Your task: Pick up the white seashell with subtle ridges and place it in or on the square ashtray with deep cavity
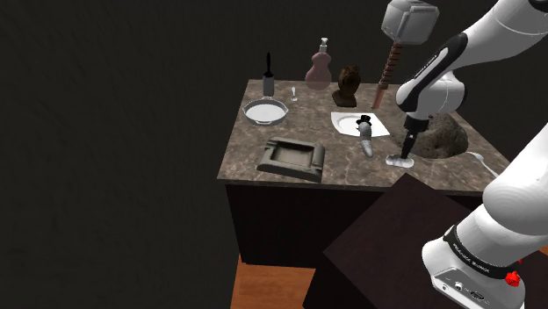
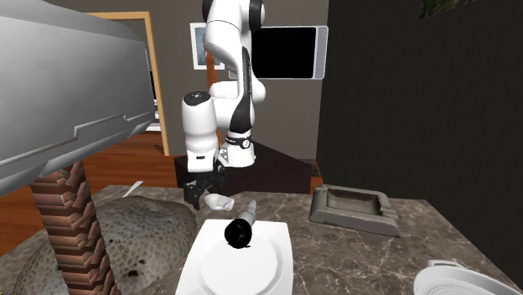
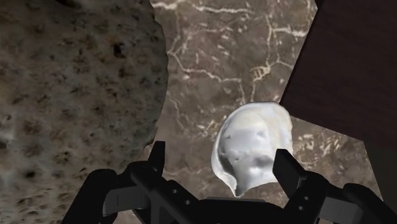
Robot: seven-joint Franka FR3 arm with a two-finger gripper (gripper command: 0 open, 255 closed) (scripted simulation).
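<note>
Brown marble-veined countertop (image 1: 351, 171): carries all items. The dark box stand (image 3: 356, 63) abuts its edge.

Large grey-brown pitted rock (image 3: 76, 95): sits just beside the gripper, on the side away from the stand.

Grey square ashtray with a deep cavity (image 1: 292, 158): lies near the countertop edge, well apart from the gripper. It holds nothing.

All-black two-finger gripper (image 3: 219, 159): fingers stand apart and are low over the countertop, between the rock and the stand's corner.

White ridged seashell (image 3: 254, 146): rests on the countertop between the fingers, nearer the finger (image 3: 283, 162) on the stand's side. That fingertip overlaps the shell's edge, but contact cannot be confirmed. The other finger is clear of it. The long axis runs along the gripper's line of sight and crosswise to the gap between the fingers. The narrow tip points towards the palm. The broad rounded rim points away, towards the stand's corner.

View differences:
- The wrist view alone shows the finger gap and the shell's outline.
- In the shoulder view the gripper (image 1: 402, 161) covers only a small part of the shell, while the shell-to-ashtray spacing is plain.
- The second exterior view places the shell (image 2: 220, 202) just beside the gripper (image 2: 197, 193), near a white square plate (image 2: 243, 268).
</note>
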